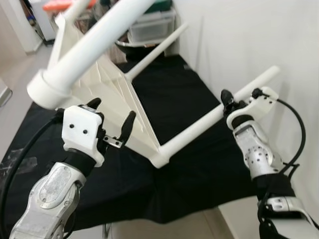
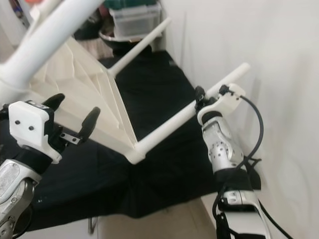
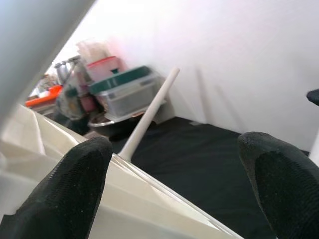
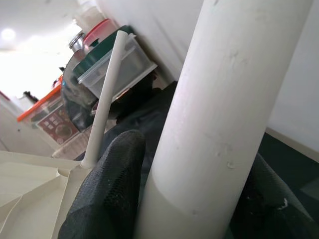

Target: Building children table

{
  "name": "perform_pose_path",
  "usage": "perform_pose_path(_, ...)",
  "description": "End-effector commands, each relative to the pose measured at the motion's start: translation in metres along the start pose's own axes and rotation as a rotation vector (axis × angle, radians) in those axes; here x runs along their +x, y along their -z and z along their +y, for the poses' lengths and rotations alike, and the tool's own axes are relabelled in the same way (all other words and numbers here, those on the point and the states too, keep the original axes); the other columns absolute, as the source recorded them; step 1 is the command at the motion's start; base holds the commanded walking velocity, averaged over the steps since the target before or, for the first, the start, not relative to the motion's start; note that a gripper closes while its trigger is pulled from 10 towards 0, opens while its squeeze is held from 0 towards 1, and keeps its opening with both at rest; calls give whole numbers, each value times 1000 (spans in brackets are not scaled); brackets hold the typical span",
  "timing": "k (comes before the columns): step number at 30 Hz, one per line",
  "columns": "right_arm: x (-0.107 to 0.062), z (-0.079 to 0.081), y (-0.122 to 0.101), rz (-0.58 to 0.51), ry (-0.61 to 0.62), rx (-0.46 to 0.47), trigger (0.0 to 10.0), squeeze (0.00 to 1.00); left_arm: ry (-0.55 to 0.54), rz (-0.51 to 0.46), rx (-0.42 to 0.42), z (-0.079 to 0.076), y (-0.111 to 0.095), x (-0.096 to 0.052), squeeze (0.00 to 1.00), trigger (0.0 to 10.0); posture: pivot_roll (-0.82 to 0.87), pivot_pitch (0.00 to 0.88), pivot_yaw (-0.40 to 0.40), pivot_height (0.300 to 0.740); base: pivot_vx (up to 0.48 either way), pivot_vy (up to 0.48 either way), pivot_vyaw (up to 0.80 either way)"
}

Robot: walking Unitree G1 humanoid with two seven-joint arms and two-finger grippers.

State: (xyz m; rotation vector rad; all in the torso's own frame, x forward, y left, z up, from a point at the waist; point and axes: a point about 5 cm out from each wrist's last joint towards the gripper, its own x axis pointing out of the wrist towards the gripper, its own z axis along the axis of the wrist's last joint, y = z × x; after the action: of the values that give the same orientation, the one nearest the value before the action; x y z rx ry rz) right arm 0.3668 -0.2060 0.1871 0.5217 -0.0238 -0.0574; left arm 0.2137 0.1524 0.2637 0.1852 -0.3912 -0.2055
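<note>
Grippers come first, nearest to us. Our left gripper (image 1: 110,121) hovers with its jaws spread wide, close beside the ribbed underside of the white table top (image 1: 107,84), gripping nothing; in the left wrist view its black fingertips (image 3: 70,189) stand well apart with the white panel between and beyond them. Our right gripper (image 1: 238,102) is clamped around a white table leg (image 1: 199,130), its fingers (image 4: 107,189) pressing either side of the tube in the right wrist view. That leg runs from the near corner of the table top toward the white wall (image 1: 239,40). The table top stands tilted on its edge over a black cloth (image 1: 174,99). Another leg (image 1: 89,45) points up toward us, and a further leg (image 1: 157,50) reaches away from the panel's far corner. Beyond the cloth's far edge sit clear storage bins (image 1: 152,25).
</note>
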Motion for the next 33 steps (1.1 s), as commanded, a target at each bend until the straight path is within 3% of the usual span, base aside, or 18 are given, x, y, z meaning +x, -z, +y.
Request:
perform_pose_path(1,-74,-75,140,937,249,-340,10000,0,0,3,2,2,0,-3,0,10000,89,380,-18,740,0,0,0)
perform_pose_path(33,-74,-75,140,937,249,-340,10000,0,0,3,2,2,0,-3,0,10000,89,380,-18,740,0,0,0)
